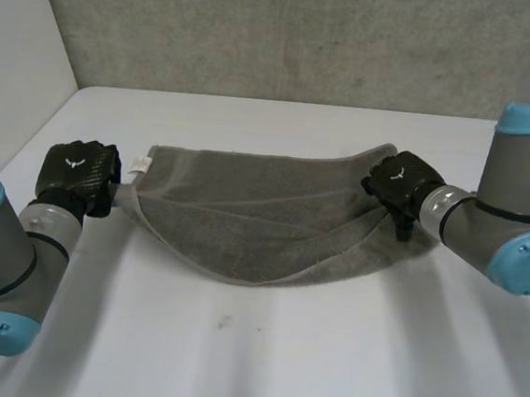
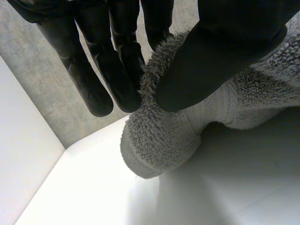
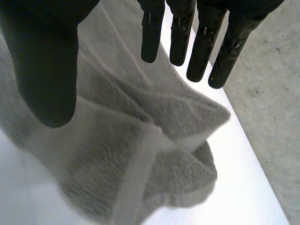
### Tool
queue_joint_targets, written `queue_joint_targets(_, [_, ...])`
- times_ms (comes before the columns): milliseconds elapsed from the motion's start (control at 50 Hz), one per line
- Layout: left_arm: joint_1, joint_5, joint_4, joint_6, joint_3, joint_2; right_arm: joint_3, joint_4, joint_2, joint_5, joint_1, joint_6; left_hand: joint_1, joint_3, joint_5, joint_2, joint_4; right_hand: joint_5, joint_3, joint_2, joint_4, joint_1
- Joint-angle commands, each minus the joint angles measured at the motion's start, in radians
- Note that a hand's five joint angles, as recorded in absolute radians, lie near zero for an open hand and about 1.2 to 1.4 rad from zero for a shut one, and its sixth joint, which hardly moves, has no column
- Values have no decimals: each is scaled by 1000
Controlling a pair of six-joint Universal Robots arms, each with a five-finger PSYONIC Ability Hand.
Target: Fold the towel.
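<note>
While the grey towel [image 1: 254, 216] lies across the middle of the white table [image 1: 258, 367], it's stretched left to right between the two hands, with its near edge sagging in a curve toward the near side. The left hand [image 1: 80, 173] is at the towel's left corner. In the left wrist view its thumb [image 2: 211, 61] clamps the fluffy hem against the fingers [image 2: 117, 70], so that's a firm pinch on the cloth, and the corner is raised off the table with shadow under it. There's a small white label [image 1: 140, 163] on the towel just right of that hand. The right hand [image 1: 396, 181] sits over the towel's far right corner. In the right wrist view its fingers are straight and set apart from the thumb, with the cloth below the palm and nothing caught between them, so it reads as released. The corner under it is bunched in loose overlapping folds on the table. The towel looks doubled, with creases running along its length. The left arm [image 1: 6, 258] comes in from near left and the right arm [image 1: 508, 212] from the right edge. A grey wall [image 1: 290, 32] stands behind the far side of the table.
</note>
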Motion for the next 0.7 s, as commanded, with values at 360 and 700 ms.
queue_joint_targets(360, [2, 0, 0, 0, 0, 0, -28, -124, 146, 59, -41, -85, 207, 180, 190, 179, 178, 697, 696, 712, 690, 766])
queue_joint_targets(700, [13, -3, -55, 8, 13, 52, 215, -115, -249, 34, -184, 241, 207, 180, 190, 179, 178, 950, 949, 966, 943, 1019])
